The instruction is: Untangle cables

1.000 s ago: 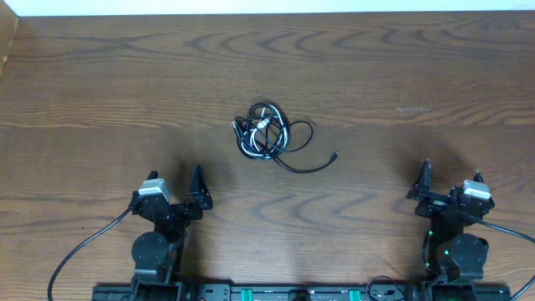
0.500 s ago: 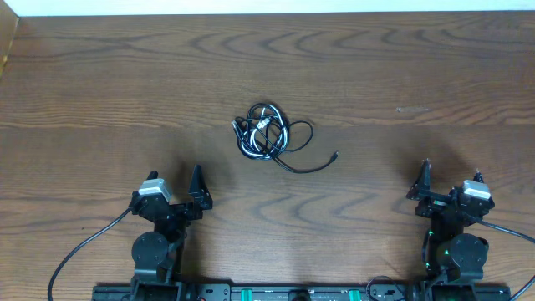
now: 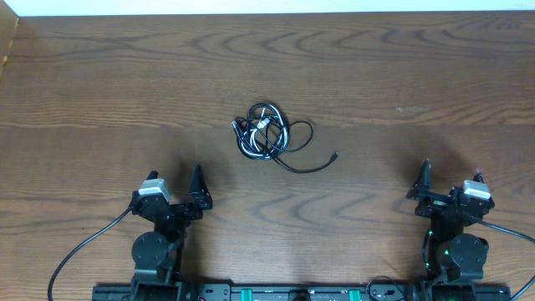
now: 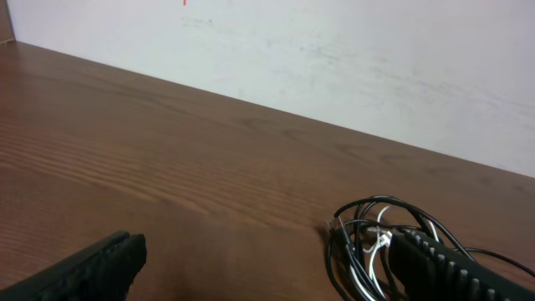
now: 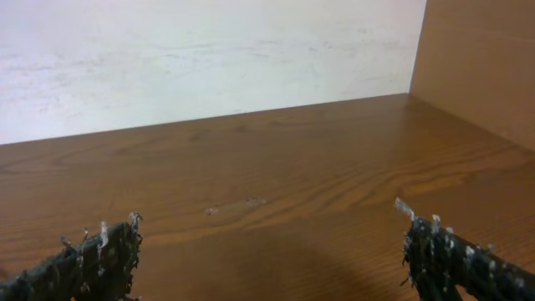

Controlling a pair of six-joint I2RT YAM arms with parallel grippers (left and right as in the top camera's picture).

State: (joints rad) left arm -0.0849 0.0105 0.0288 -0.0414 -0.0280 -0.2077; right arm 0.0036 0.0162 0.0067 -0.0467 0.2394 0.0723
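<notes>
Black, thin cables (image 3: 266, 134) lie bunched in a small knot near the middle of the wooden bench (image 3: 100, 84). They sit well apart from both arms and roughly between them, a little nearer the left side. A bit of white wire (image 3: 262, 123) shows inside the loops, and one loose strand curves out to the right and ends in a small plug (image 3: 335, 155) lying flat on the wood. The bundle rests by its own weight with nothing touching it. That free tail looks like the likeliest place to begin pulling things apart. The left tool (image 4: 267, 241) is held well above the table at the near edge with its jaws spread wide and nothing between them. It points at the far wall, left of the tangle, which shows just past its right finger in the left wrist view, so that arm seems better placed for a first reach. The right tool (image 5: 267, 219) is likewise released and empty, facing bare wood and the far wall with no cable in its own view. Both arms appear parked in a ready pose, and the untangling has not yet begun. Compared with the overhead view a second ago, nothing differs: the knot, the stray plug and both arms are in the same places.
</notes>
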